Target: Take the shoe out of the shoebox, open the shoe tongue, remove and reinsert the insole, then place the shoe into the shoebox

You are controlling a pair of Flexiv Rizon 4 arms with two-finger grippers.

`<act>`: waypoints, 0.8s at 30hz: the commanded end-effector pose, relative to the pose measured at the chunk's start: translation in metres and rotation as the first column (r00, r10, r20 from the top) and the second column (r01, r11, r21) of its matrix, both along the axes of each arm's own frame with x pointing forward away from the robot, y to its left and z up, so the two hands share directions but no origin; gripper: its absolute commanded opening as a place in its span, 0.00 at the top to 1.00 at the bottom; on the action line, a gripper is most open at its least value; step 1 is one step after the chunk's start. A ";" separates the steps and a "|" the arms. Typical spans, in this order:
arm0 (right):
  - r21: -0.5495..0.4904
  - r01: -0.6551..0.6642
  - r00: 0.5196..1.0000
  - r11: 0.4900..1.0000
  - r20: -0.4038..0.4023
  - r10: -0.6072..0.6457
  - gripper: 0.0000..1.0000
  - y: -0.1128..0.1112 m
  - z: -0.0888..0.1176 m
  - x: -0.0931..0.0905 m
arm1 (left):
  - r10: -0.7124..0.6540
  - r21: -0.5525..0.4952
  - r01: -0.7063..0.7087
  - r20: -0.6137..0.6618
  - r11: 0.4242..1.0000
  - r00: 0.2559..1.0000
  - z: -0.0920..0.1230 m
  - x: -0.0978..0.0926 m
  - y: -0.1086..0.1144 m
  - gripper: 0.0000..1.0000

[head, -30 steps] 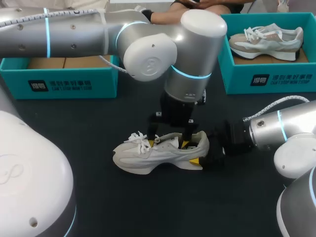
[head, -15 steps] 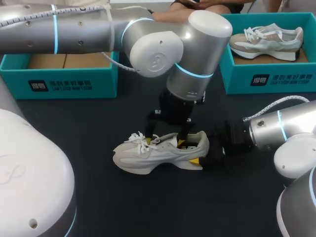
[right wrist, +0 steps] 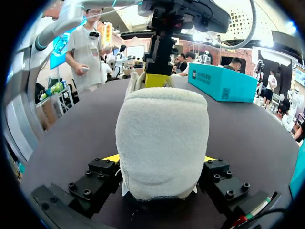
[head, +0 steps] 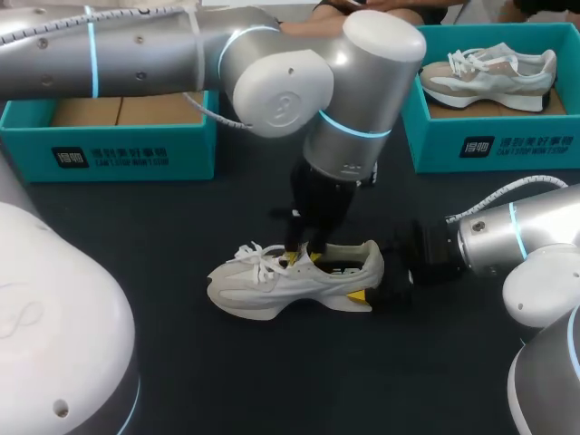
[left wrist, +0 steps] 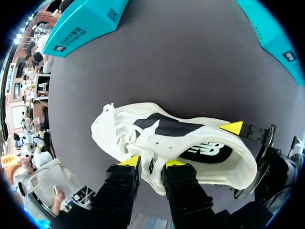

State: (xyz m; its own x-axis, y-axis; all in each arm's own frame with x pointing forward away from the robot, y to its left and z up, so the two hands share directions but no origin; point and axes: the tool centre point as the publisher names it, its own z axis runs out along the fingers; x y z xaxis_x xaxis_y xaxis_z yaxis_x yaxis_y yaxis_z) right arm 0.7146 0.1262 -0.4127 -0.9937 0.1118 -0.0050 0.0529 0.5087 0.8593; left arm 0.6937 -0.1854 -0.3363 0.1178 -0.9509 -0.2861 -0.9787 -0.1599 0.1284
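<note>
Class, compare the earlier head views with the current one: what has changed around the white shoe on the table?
The left end effector shifted slightly toward the laces and now pinches the tongue. The right end effector stays clamped on the heel end; the shoe has not moved.

Left arm [head: 353,82] overhangs shoe [head: 272,285] (opening in plain view)
</note>
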 end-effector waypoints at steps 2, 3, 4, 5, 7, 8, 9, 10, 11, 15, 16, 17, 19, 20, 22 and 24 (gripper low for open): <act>-0.006 0.003 1.000 1.000 0.000 -0.003 1.00 0.004 -0.006 0.001 | 0.042 -0.005 -0.042 0.057 0.999 0.997 0.014 -0.010 0.000 1.00; -0.006 0.003 1.000 1.000 0.000 -0.003 1.00 0.004 -0.006 0.001 | 0.044 -0.012 -0.043 0.063 0.999 0.997 0.017 -0.011 0.000 1.00; -0.006 0.003 1.000 1.000 0.000 -0.003 1.00 0.004 -0.006 0.001 | 0.046 -0.017 -0.044 0.068 0.999 0.997 0.019 -0.011 0.001 1.00; -0.006 0.003 1.000 1.000 0.000 -0.003 1.00 0.004 -0.006 0.001 | 0.047 -0.022 -0.045 0.073 0.999 0.996 0.022 -0.012 0.001 1.00; -0.006 0.003 1.000 1.000 0.000 -0.003 1.00 0.004 -0.006 0.001 | 0.044 -0.032 -0.042 0.080 0.999 0.996 0.026 -0.014 0.002 1.00; -0.006 0.003 1.000 1.000 0.000 -0.003 1.00 0.004 -0.006 0.001 | 0.045 -0.033 -0.042 0.082 0.999 0.996 0.028 -0.015 0.002 1.00; -0.006 0.003 1.000 1.000 0.000 -0.003 1.00 0.004 -0.006 0.001 | 0.043 -0.038 -0.040 0.085 0.998 0.996 0.030 -0.017 0.002 1.00; -0.006 0.003 1.000 1.000 0.000 -0.003 1.00 0.004 -0.006 0.001 | 0.040 -0.041 -0.037 0.088 0.998 0.995 0.032 -0.018 0.003 1.00; -0.006 0.003 1.000 1.000 0.000 -0.003 1.00 0.004 -0.006 0.001 | 0.038 -0.045 -0.034 0.093 0.998 0.995 0.034 -0.020 0.004 1.00; -0.006 0.003 1.000 1.000 0.000 -0.003 1.00 0.004 -0.006 0.001 | 0.033 -0.056 -0.027 0.107 0.998 0.994 0.041 -0.024 0.012 1.00; -0.006 0.003 1.000 1.000 0.000 -0.003 1.00 0.004 -0.006 0.001 | 0.025 -0.055 -0.019 0.118 0.998 0.993 0.043 -0.025 0.015 1.00; -0.006 0.003 1.000 1.000 0.000 -0.003 1.00 0.004 -0.006 0.001 | 0.023 -0.056 -0.016 0.127 0.998 0.992 0.045 -0.024 0.018 1.00; -0.006 0.003 1.000 1.000 0.000 -0.003 1.00 0.004 -0.006 0.001 | 0.003 -0.061 0.006 0.147 0.998 0.989 0.046 -0.024 0.024 1.00; -0.006 0.003 1.000 1.000 0.000 -0.003 1.00 0.004 -0.006 0.001 | -0.001 -0.046 0.008 0.153 0.999 0.988 0.044 -0.023 0.027 1.00; -0.006 0.003 1.000 1.000 0.000 -0.003 1.00 0.004 -0.006 0.001 | -0.039 -0.046 0.047 0.158 0.998 0.987 0.041 -0.023 0.032 1.00; -0.006 0.003 1.000 1.000 0.000 -0.003 1.00 0.004 -0.006 0.001 | -0.084 -0.044 0.092 0.165 0.995 0.983 0.038 -0.026 0.036 1.00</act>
